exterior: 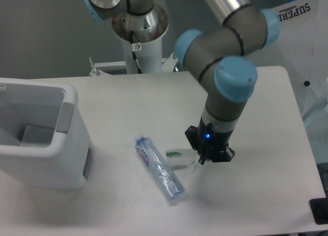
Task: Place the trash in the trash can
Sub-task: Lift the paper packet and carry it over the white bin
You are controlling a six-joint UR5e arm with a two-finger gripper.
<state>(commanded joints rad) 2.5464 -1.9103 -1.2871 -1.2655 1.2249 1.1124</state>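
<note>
single fixed camera, high and in front of the table (128, 92), facing down and back toward the arm base (139, 36), far enough off to take in the bin (38, 138) at left and the table's right edge.
</note>
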